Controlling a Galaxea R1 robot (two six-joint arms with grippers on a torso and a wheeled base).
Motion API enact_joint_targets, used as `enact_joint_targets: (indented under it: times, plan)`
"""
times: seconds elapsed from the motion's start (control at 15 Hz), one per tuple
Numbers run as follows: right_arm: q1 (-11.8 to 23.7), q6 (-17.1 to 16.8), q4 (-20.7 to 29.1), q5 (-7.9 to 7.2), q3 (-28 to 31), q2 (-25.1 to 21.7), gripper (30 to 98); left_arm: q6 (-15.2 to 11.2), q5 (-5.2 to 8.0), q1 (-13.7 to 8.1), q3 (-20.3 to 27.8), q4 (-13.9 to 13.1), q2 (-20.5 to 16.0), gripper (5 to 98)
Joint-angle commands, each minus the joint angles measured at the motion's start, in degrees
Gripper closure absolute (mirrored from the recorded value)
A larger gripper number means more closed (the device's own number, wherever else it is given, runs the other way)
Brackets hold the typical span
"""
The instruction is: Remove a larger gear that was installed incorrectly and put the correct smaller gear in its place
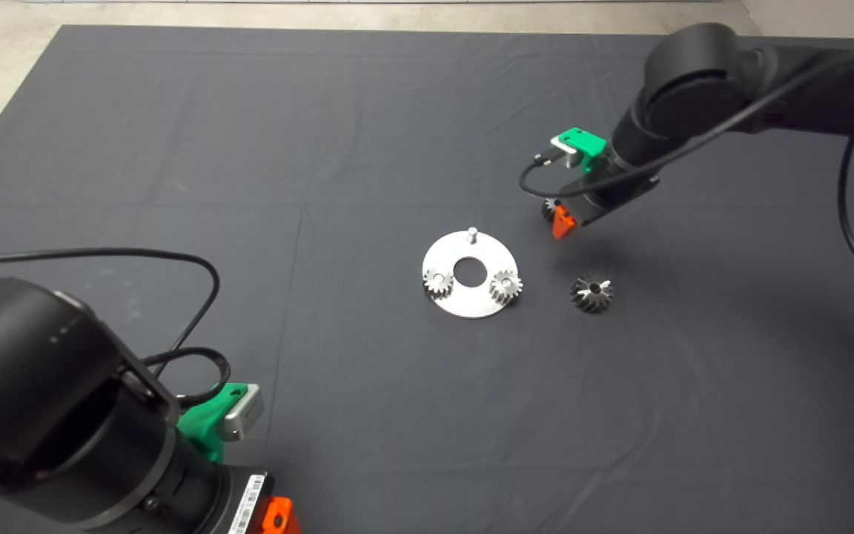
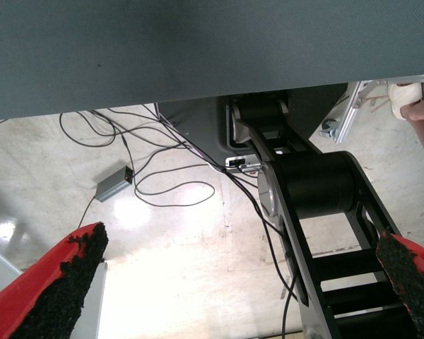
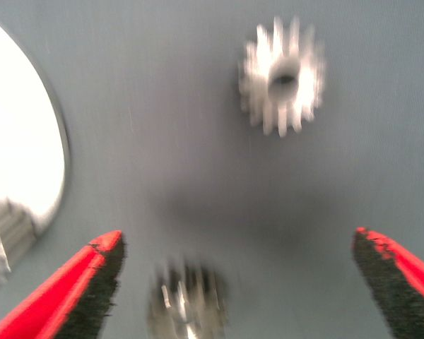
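- The right arm reaches in over the mat's far right part, elbow high, forearm angled down toward the middle.
- The right gripper hangs above the mat — red fingers spread wide, nothing between them.
- The left gripper waits at the mat's near left corner — fingers wide apart, empty.

black arms, green mounts, red fingers black-padded, black cables.
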Motion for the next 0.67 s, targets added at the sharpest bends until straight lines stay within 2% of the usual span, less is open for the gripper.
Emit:
enact_joint_targets:
  times: [0.0,0.13,0.2,0.4,0.53,0.6]
  plan:
    - [1.5,0.8,0.6,-6.2,-12.4,7.3,41.3,-0.3,-0.05,-0.3,0.7,-1.1,0.0,5.5]
    - [1.5,0.8,0.6,-6.21,-15.5,9.8,40.0,-0.3,-0.05,-0.3,0.7,-1.1,0.0,5.5]
    - [1.5,0.7,0.8,-6.21,-17.4,10.8,36.6,-0.3,-0.05,-0.3,0.7,-1.1,0.0,5.5]
    - [1.5,0.7,1.4,-6.21,-23.4,13.6,35.8,-0.3,-0.05,-0.3,0.7,-1.1,0.0,5.5]
    - [1.5,0.8,3.0,-6.21,-26.0,14.0,30.5,-0.3,-0.05,-0.3,0.7,-1.1,0.0,5.5]
    - [1.5,0.8,3.7,-6.13,-26.5,14.0,30.5,-0.3,-0.05,-0.3,0.7,-1.1,0.0,5.5]
